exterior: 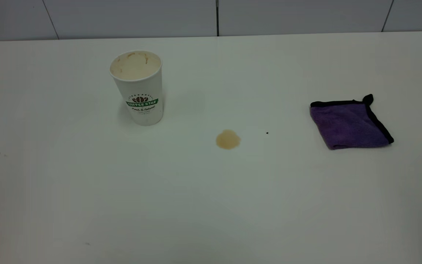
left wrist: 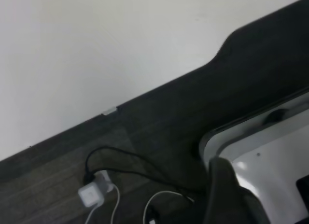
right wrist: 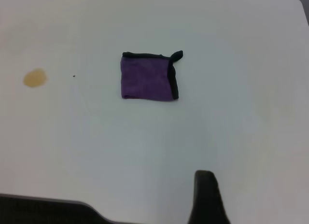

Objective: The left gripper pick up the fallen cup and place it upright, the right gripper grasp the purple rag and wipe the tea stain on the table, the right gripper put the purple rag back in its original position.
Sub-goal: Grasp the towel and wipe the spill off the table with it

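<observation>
neither arm enters the exterior view, and each wrist view catches only one dark finger of its own gripper, cut off by the picture's edge: the left gripper (left wrist: 227, 195) out past the desk's edge above the floor, the right gripper (right wrist: 207, 197) near the desk's edge, so how either pair of fingers stands is impossible to tell. the small print under the green band on the cup (exterior: 137, 88) is too fine to read. the dark speck (exterior: 267, 132) between the tea stain (exterior: 228, 139) and the purple rag (exterior: 348, 123) is too small to identify.
</observation>
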You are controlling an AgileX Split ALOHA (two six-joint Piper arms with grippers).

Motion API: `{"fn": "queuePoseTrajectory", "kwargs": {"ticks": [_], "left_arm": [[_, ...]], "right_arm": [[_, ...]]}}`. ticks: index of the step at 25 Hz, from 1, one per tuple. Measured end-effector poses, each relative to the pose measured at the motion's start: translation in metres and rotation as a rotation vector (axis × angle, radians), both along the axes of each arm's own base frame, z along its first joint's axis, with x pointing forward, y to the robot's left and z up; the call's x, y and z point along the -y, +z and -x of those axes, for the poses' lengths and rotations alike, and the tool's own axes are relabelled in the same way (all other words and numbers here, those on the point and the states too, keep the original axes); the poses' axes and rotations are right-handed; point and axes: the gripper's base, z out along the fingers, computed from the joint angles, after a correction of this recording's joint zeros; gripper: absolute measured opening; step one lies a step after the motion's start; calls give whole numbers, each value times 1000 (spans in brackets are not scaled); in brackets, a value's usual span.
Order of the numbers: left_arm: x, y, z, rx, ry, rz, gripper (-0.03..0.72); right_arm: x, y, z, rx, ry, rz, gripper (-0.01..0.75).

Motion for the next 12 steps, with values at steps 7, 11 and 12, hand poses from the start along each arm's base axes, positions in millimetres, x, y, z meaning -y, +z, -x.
{"fn": "queuePoseTrajectory", "kwargs": {"ticks": [7, 11, 12], "left_arm": [[-10, 7, 21, 163, 16, 40, 449], [-17, 10, 37, 276, 110, 67, 449], [-18, 10, 41, 302, 146, 69, 449]], "right_arm": [[0, 0, 0, 0, 0, 0, 550], [0, 0, 0, 0, 0, 0, 550], [0, 0, 0, 0, 0, 0, 550]]}}
